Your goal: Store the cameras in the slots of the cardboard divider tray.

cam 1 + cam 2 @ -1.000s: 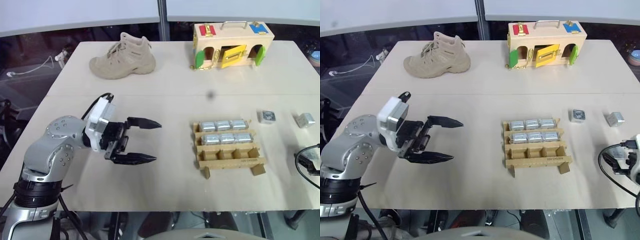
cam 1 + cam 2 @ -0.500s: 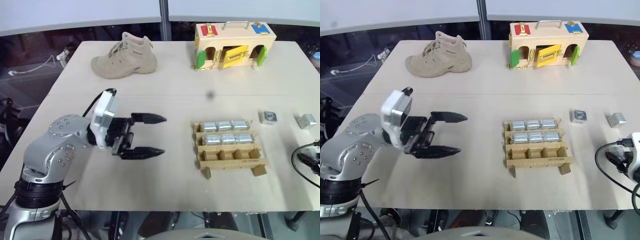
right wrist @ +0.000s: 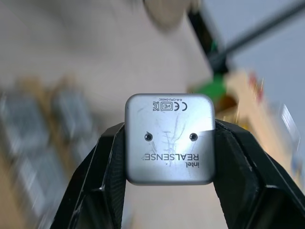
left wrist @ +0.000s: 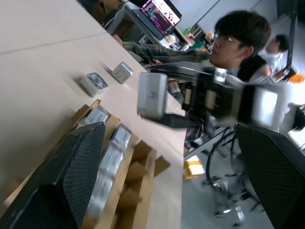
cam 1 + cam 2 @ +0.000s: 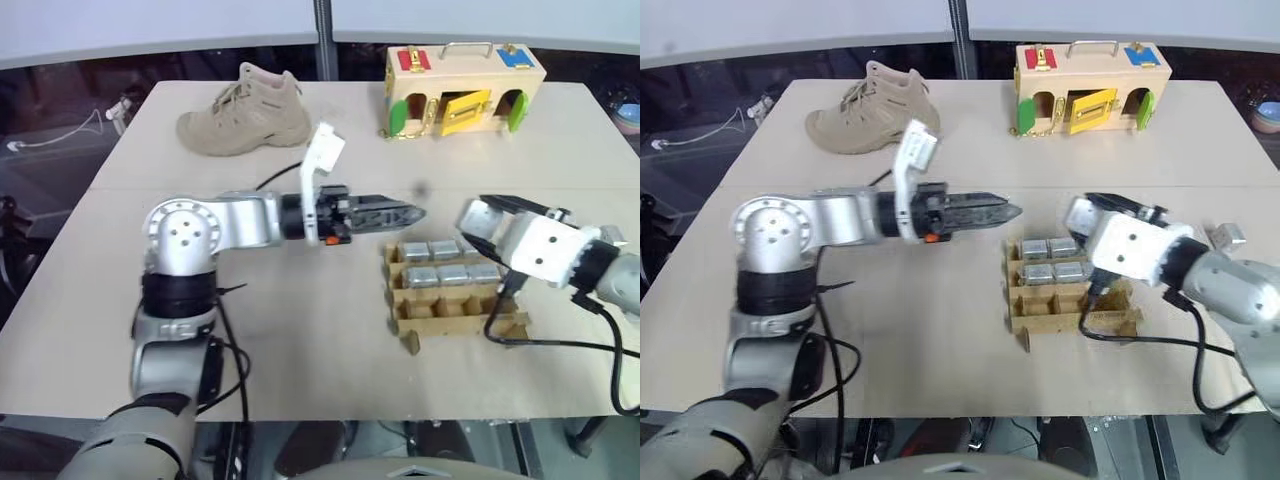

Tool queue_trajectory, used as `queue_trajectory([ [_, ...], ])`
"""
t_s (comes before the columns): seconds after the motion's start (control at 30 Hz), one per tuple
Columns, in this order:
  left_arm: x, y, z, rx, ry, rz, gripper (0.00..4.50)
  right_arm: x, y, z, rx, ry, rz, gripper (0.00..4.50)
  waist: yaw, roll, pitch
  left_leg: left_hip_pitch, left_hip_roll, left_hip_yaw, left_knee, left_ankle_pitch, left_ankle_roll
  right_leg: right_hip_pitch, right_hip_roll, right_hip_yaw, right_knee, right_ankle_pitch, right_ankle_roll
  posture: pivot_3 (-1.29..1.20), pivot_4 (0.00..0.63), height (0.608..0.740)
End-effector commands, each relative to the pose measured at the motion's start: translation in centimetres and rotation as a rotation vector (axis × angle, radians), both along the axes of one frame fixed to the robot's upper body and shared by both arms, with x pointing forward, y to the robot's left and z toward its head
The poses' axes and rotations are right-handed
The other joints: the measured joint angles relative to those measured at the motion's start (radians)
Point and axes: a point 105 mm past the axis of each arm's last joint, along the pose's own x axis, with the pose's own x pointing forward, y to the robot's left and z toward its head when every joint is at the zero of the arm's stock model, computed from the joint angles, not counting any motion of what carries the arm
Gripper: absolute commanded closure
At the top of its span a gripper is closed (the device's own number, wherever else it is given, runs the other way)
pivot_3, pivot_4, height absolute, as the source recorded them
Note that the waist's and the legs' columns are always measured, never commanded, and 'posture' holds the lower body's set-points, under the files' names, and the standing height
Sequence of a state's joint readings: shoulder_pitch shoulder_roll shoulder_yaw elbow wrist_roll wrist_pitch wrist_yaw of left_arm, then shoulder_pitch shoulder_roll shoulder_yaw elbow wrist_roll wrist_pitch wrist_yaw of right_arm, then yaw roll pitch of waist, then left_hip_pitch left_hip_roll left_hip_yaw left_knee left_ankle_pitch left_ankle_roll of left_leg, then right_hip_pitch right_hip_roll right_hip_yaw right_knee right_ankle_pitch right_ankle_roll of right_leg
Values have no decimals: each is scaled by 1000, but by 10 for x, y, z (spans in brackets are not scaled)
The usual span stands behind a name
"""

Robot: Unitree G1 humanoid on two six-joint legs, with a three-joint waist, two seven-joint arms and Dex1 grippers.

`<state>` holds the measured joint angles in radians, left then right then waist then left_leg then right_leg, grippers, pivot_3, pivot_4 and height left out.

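Now a camera (image 3: 169,138) is seen clamped between the two black fingers (image 3: 102,176) of the right tool (image 3: 169,143), its flat silver back with two small screw holes turned toward the wrist. In the head views that right tool (image 5: 478,212) is held above the table (image 5: 300,340), over the far right corner of the cardboard divider tray (image 5: 455,318).

Inside the tray, the two far rows are filled with stored cameras (image 5: 437,275), while the near row of slots is seen empty. One more loose camera (image 5: 1229,237) is spotted on the table to the right of the tray, partly hidden behind the right arm; in the left wrist view two loose cameras (image 4: 94,83) are seen lying just beside each other beyond the tray.

The left tool (image 5: 385,212) is stretched out level toward the right one, just left of the tray's far edge, with nothing held; in its wrist view the fingers (image 4: 71,171) are spread wide apart, and the gripped camera is framed between them.

Further back, a tan boot (image 5: 246,112) and a wooden latch box (image 5: 465,88) are found at the far side of the table. A person (image 4: 233,36) is seen seated beyond the table's edge.
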<state>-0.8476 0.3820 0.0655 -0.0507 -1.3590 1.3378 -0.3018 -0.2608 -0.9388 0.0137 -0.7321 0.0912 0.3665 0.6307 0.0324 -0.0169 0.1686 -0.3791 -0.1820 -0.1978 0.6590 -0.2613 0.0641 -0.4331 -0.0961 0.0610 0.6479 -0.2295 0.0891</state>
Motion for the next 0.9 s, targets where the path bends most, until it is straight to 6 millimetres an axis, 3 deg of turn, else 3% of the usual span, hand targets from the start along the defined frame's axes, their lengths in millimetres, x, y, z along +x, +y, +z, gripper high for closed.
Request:
queue_trajectory([
  [0.03,5,-4,6,-4,-17,22,0,-5,19,10,-1,-34,82,2572,0,-1,0,-3,0,-1,1,0,0,-3,0,-1,0,0,-1,0,150,740],
  [0.2,8,-6,6,-8,-14,30,0,-6,33,18,20,-43,120,2572,0,-1,0,-9,1,-2,6,-1,-1,-6,1,-3,2,1,-1,0,150,740],
  [0.3,8,-7,6,-13,-15,26,1370,-8,37,20,32,-36,133,2572,4,0,0,-9,1,-1,9,-1,-1,-7,1,-3,6,1,-2,0,150,740],
  [0.4,7,-8,8,-27,-15,14,2211,-12,40,19,53,3,149,2572,7,0,0,-7,1,0,10,0,-2,-6,1,-2,11,2,-2,0,150,740],
  [0.43,7,-9,8,-28,-18,12,2444,-12,40,19,65,12,147,2072,7,-1,0,-7,1,0,10,0,-2,-6,1,-2,12,2,-2,0,150,740],
  [0.53,5,-9,10,-37,-40,-7,3702,-13,37,18,72,25,131,734,4,0,0,-7,1,1,10,0,-2,-7,1,-1,12,2,-2,0,150,740],
  [0.57,4,-9,11,-39,-49,-12,3773,-13,34,17,72,20,115,260,4,0,0,-7,1,1,10,0,-2,-7,2,0,12,2,-2,0,150,740],
  [0.6,4,-9,12,-40,-61,-18,3773,-13,30,16,79,23,94,55,5,0,0,-7,1,1,10,0,-2,-7,2,0,12,2,-2,0,150,740],
  [0.73,3,-10,9,-21,-111,-37,3773,-13,-11,15,289,99,-68,55,11,-1,0,-8,1,0,10,0,-2,-7,2,-2,11,2,-2,0,150,740],
  [0.9,-15,-12,-15,108,-240,-194,3773,-42,-74,2,496,297,-80,55,12,-1,0,-8,1,1,9,0,-2,-6,1,-1,9,2,-3,0,150,740],
])
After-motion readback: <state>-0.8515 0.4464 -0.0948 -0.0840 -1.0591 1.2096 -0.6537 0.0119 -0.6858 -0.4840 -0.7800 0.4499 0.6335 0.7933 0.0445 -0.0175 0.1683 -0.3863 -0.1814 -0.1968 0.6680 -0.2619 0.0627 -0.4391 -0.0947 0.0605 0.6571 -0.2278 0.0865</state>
